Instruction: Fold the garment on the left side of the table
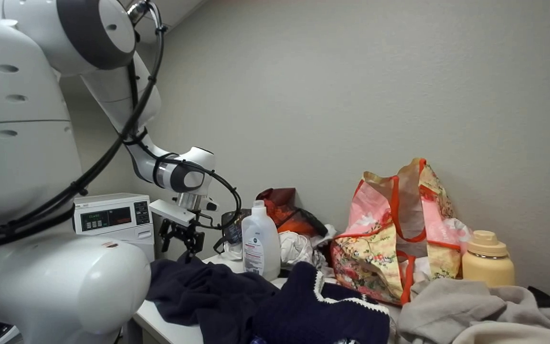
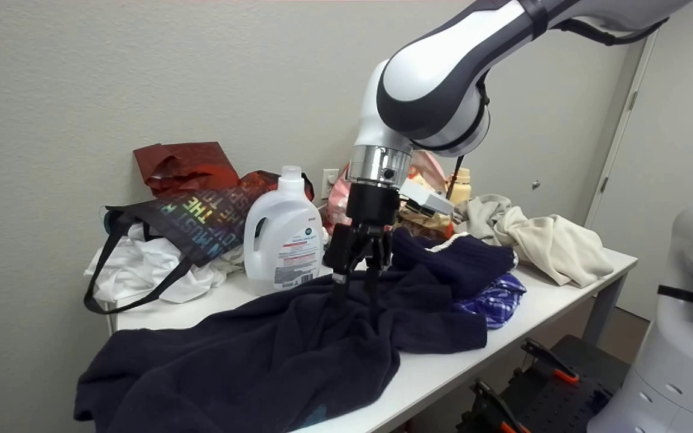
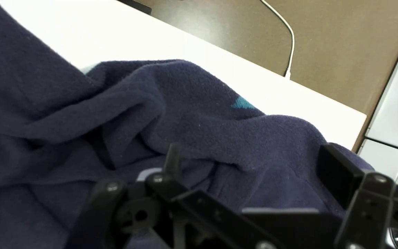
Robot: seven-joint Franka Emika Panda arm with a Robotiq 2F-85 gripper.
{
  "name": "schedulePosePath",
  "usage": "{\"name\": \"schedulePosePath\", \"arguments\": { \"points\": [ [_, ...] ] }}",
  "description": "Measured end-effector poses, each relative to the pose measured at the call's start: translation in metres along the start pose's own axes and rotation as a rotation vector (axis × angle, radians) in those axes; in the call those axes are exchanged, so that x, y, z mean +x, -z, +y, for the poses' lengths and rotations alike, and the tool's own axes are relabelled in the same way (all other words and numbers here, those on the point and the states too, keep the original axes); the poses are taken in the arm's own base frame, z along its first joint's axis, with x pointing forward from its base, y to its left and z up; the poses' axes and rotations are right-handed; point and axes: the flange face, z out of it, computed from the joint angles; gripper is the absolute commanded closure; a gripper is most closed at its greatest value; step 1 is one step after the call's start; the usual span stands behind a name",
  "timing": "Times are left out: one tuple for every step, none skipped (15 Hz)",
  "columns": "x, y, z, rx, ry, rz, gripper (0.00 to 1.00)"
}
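Observation:
The dark navy garment (image 2: 220,367) lies rumpled over the table, with loose folds and a small teal patch at its front edge. It also shows in an exterior view (image 1: 208,291) and fills much of the wrist view (image 3: 199,135). My gripper (image 2: 356,294) points down at the raised folds in the garment's middle. In the wrist view the gripper (image 3: 252,152) has its fingers wide apart, with garment cloth visible between and below them. Nothing is pinched. Whether the fingertips touch the cloth I cannot tell. The gripper is also seen in an exterior view (image 1: 179,244).
A detergent bottle (image 2: 286,240) stands close behind the garment. A dark bag (image 2: 196,222) and white cloth lie behind. A navy knit with white trim (image 1: 322,306), blue plaid cloth (image 2: 497,300), floral bag (image 1: 375,248), yellow jar (image 1: 487,263) and beige cloth (image 2: 551,240) are alongside.

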Motion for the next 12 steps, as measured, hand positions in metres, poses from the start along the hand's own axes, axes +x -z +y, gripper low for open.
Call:
{"name": "schedulePosePath", "arguments": {
  "points": [
    [0.0,0.0,0.0,0.0,0.001,0.0,0.0],
    [0.0,0.0,0.0,0.0,0.001,-0.001,0.0],
    [0.0,-0.001,-0.001,-0.003,0.005,-0.002,0.0],
    [-0.001,-0.002,-0.004,-0.007,0.013,-0.005,0.0],
    [0.0,-0.004,-0.009,-0.009,0.025,-0.009,0.0],
    [0.001,-0.006,-0.015,-0.013,0.04,-0.013,0.0],
    [0.003,-0.009,-0.024,-0.019,0.06,-0.018,0.0],
    [0.005,-0.011,-0.034,-0.026,0.082,-0.023,0.0],
    [0.008,-0.014,-0.045,-0.036,0.103,-0.028,0.0],
    [0.012,-0.018,-0.057,-0.044,0.127,-0.033,0.0],
    [0.015,-0.021,-0.068,-0.053,0.15,-0.038,0.0],
    [0.02,-0.026,-0.078,-0.059,0.172,-0.044,0.0]
  ]
}}
